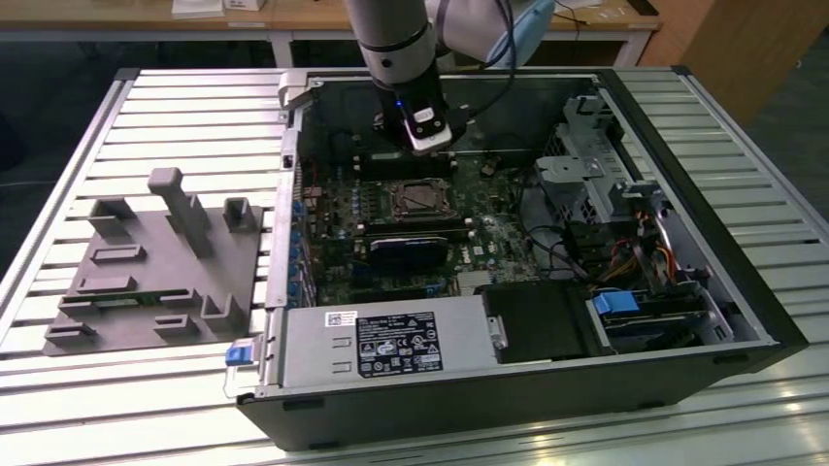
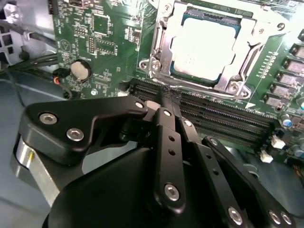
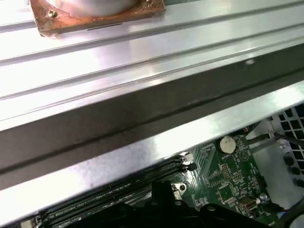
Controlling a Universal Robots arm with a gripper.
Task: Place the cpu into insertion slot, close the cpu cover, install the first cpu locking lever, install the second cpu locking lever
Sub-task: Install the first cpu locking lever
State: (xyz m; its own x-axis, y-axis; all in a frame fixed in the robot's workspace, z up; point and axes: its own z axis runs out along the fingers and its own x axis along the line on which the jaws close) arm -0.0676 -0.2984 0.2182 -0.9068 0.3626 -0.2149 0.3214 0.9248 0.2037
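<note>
Silver cpu [image 2: 202, 47] sits framed in the insertion slot [image 2: 159, 50]; end effector [image 2: 166, 97] pinched narrow, fingertips partly hidden.

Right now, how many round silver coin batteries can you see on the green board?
1. The coin battery sits on the green board, away from the insertion slot; in the first wrist view it shows too. Others may be hidden.

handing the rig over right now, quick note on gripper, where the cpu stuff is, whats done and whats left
Gripper: fingers together, holding nothing, tips beside the long black memory slots just off the socket.
The cpu sits in the insertion slot, silver top showing.
The cpu cover lies down around the chip as a metal frame.
Done: cpu placed; cover looks closed.
Left: I cannot tell whether either locking lever is latched, so check both.
</note>
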